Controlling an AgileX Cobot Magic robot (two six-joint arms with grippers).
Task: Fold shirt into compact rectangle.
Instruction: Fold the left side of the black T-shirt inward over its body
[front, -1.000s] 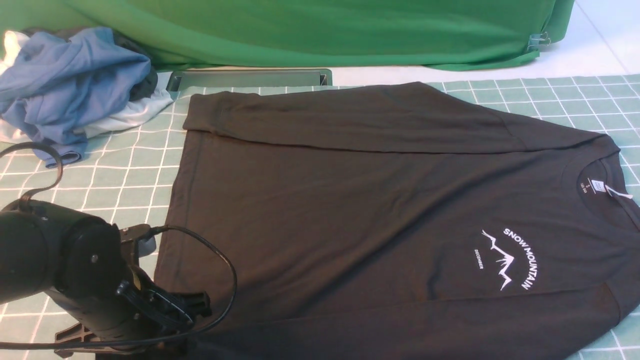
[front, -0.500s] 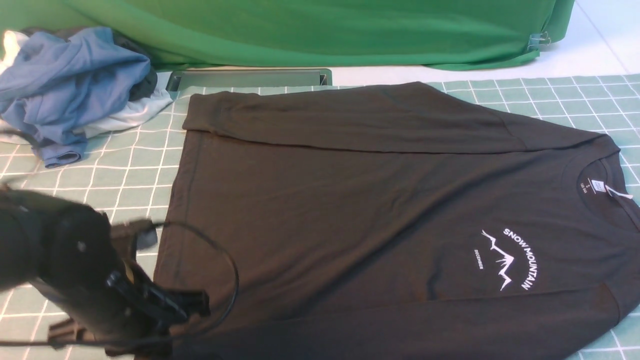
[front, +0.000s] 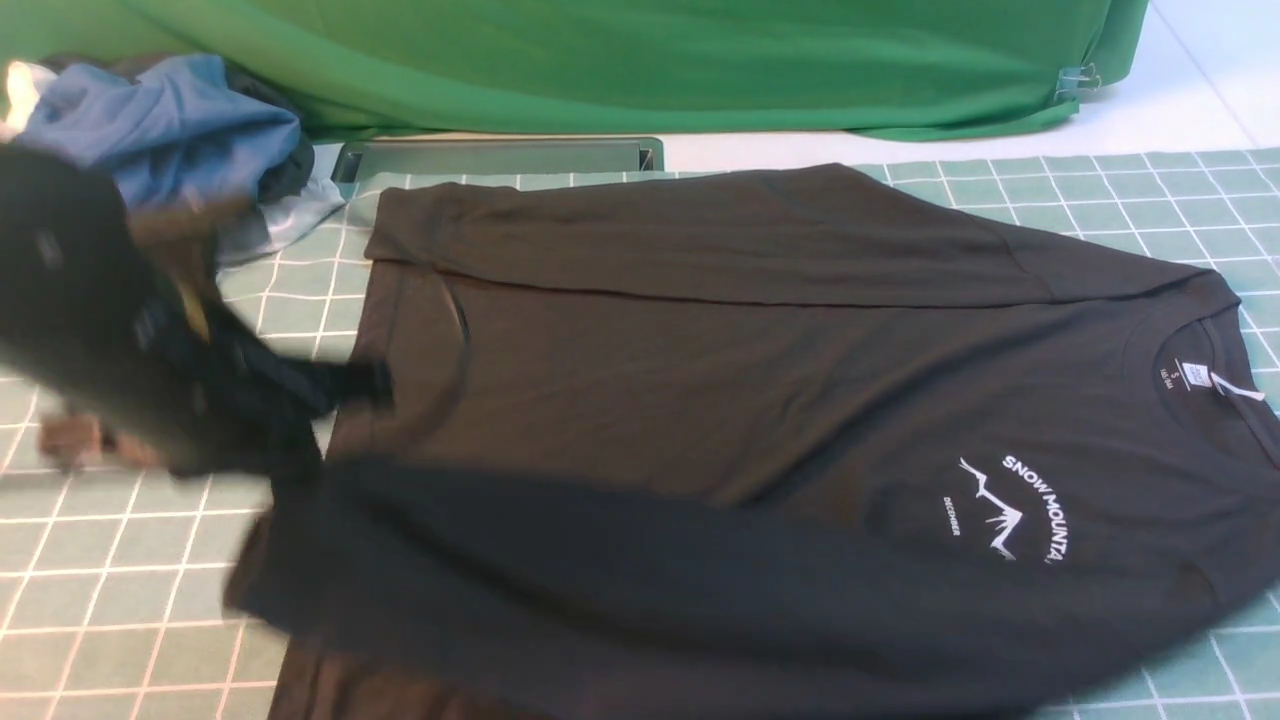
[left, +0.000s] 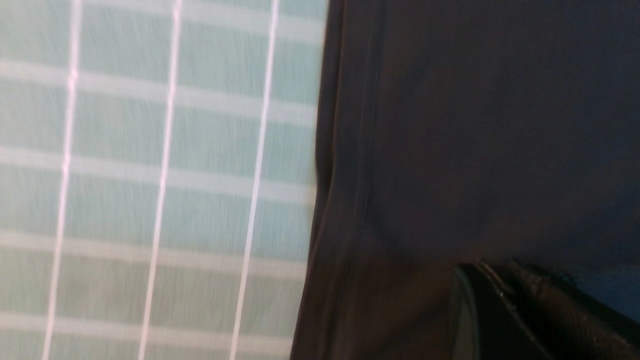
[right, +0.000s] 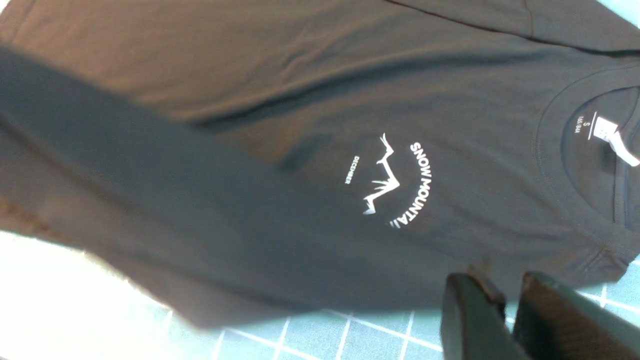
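Note:
The black shirt (front: 700, 380) lies spread on the green grid mat (front: 130, 600), collar to the right, with its white mountain print (front: 1010, 510) facing up. My left gripper (front: 350, 385) is blurred over the shirt's left edge. It is shut on the end of the shirt's near sleeve, and a long dark band of cloth (front: 620, 560) hangs lifted across the body. In the left wrist view the gripper (left: 505, 272) is pinched on dark cloth (left: 475, 125). The right gripper (right: 500, 285) hovers at the shirt's near edge by the shoulder (right: 595, 260), slightly open, with mat showing between its fingers.
A heap of blue and white clothes (front: 180, 130) sits at the far left, partly behind my left arm. A grey metal tray (front: 500, 155) lies at the mat's far edge below the green backdrop cloth (front: 600, 60). The neck label (front: 1190, 375) shows inside the collar.
My left arm has risen and swung away from the near edge, pulling the shirt's near sleeve up and over the body. The lifted cloth now covers the end of the print.

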